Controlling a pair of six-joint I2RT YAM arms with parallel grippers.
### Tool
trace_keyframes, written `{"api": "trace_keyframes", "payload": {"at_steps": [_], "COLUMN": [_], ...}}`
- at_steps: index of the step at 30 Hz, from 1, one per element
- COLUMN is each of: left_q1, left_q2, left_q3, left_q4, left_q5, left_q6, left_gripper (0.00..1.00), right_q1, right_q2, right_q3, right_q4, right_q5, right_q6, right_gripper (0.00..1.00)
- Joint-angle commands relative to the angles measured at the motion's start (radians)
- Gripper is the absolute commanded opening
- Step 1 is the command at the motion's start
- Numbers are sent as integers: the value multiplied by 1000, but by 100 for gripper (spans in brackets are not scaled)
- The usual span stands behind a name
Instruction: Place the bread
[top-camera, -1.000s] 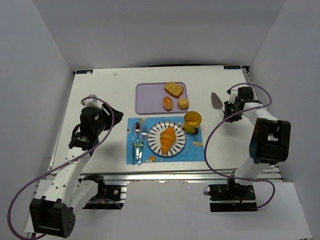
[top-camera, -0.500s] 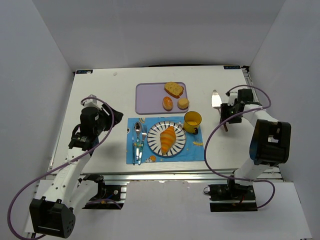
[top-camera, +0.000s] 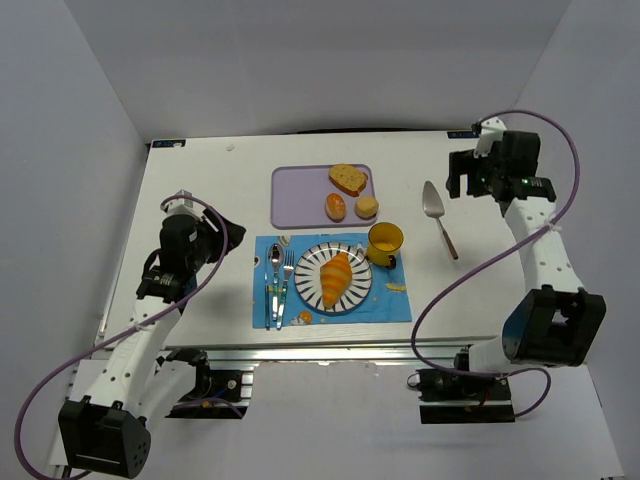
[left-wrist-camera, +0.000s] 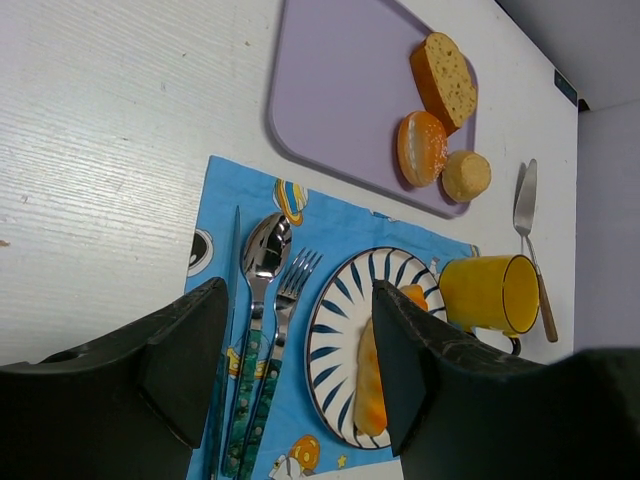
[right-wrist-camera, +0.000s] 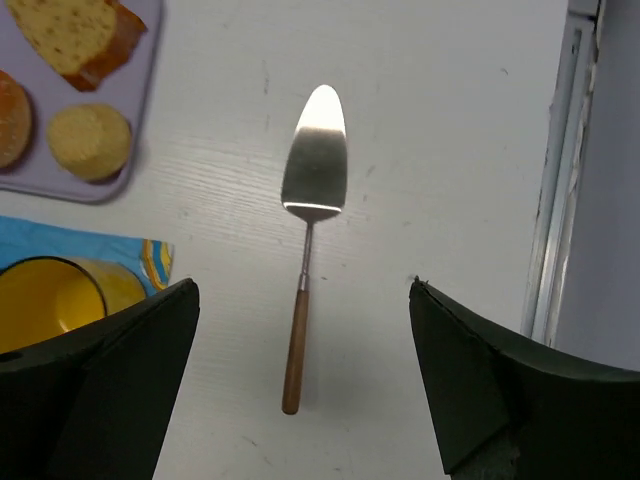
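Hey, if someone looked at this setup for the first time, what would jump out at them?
The golden croissant lies on a blue-striped plate in the middle of a bright blue placemat, a yellow mug at the plate's far right. To the right, a lone cake server lies flat on the white table, and a purple tray sits behind the mat.

White table (top-camera: 200, 180), lilac tray (top-camera: 300, 195), blue placemat (top-camera: 390, 305), cake server (top-camera: 438, 215)
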Motion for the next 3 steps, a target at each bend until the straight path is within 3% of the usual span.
{"api": "trace_keyframes", "payload": {"at_steps": [1, 3], "left_q1": [-5, -5], "left_q2": [-17, -17], "left_q3": [36, 36], "left_q4": [-12, -17], "left_q5": [-5, -5], "left_q6": [13, 13], "left_gripper": [69, 69], "right_q1": [51, 103], "right_q2": [12, 6], "right_q3": [78, 85], "right_q4": [-28, -28], "right_q5": [-50, -88], "right_q6": [43, 29], "right_gripper": [89, 90]}}
